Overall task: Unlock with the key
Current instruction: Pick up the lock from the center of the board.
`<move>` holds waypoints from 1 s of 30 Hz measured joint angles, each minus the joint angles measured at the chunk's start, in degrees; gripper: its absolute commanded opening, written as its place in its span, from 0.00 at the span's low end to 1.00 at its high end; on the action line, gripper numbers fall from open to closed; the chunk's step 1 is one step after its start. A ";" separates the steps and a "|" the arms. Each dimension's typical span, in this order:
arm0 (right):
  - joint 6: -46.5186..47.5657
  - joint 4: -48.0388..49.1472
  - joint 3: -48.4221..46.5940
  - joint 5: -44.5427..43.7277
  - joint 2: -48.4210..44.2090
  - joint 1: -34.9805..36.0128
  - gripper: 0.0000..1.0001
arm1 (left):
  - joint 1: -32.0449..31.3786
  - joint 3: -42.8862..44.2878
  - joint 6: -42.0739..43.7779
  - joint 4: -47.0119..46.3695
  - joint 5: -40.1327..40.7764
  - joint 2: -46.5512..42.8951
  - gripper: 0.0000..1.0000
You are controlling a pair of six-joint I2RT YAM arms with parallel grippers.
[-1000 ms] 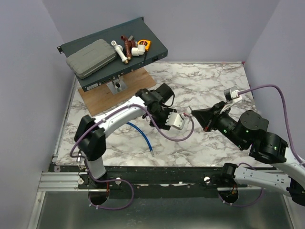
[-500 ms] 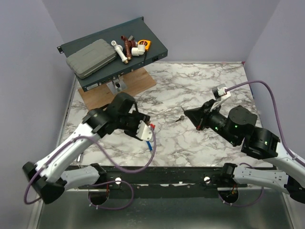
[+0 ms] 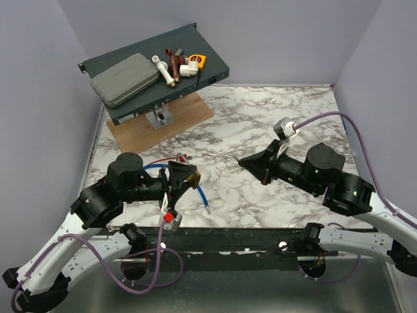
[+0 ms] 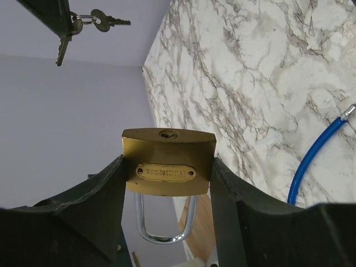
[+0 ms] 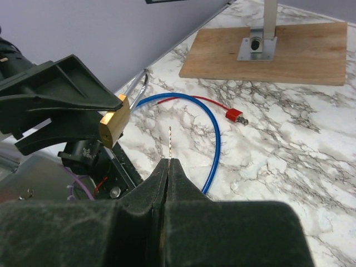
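**Ana:** Start on the left. What is the left gripper (image 3: 181,178) doing?

**Ben:** It is clenched on the padlock (image 4: 168,161), with one finger on each side of the brass body. The padlock is held up off the bench (image 3: 273,111). The shackle (image 4: 164,225) points sideways, across the fingers. Both its legs sit in the body, so I'd say it is locked.

**Ana:** Why hold it that way round?

**Ben:** It puts the keyhole (image 4: 168,134) facing out to the side of the gripper, with nothing in front of it. I think the grip on the sides is meant to steady the padlock against a push and a twist.

**Ana:** Is anything under the padlock?

**Ben:** Only a blue cable (image 5: 214,139), which lies on the bench below and beyond the padlock. It does not touch it.

**Ana:** And to the right of the padlock?

**Ben:** The key (image 5: 169,139) is there, apart from the padlock. Its thin blade sticks straight out of the right gripper (image 5: 168,162), which is pinched tight on the key's head. A second key (image 4: 108,21) hangs loose from the ring (image 4: 86,18).

**Ana:** Is the key lined up?

**Ben:** Not yet, by my reading. In the right wrist view the padlock sits off to one side of the blade's line. The blade has to come onto the keyhole's axis and then be pushed in. A small error in angle would make the tip skid across the brass face.
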State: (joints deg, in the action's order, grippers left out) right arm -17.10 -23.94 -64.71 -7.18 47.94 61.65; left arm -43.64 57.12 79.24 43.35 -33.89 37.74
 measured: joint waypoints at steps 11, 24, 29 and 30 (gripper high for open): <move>2.36 0.33 0.22 4.15 0.22 0.00 0.01 | -0.74 -0.94 0.85 -3.34 -1.51 -0.46 0.00; 4.31 0.33 0.22 8.28 2.01 -0.02 0.01 | -1.51 -0.94 -2.34 -6.10 -2.86 -1.29 0.00; 4.76 0.31 0.22 10.23 3.37 -0.04 0.01 | -1.51 -0.96 -2.10 -8.50 -2.84 -1.84 0.00; 4.87 0.31 0.22 10.34 3.45 -0.04 0.01 | -1.53 -0.96 -2.10 -9.44 -2.84 -2.05 0.00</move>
State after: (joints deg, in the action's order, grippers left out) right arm -12.23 -23.64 -64.49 3.16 51.40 61.60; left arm -45.17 56.16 77.14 33.91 -36.73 35.68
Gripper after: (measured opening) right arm 0.009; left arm 0.526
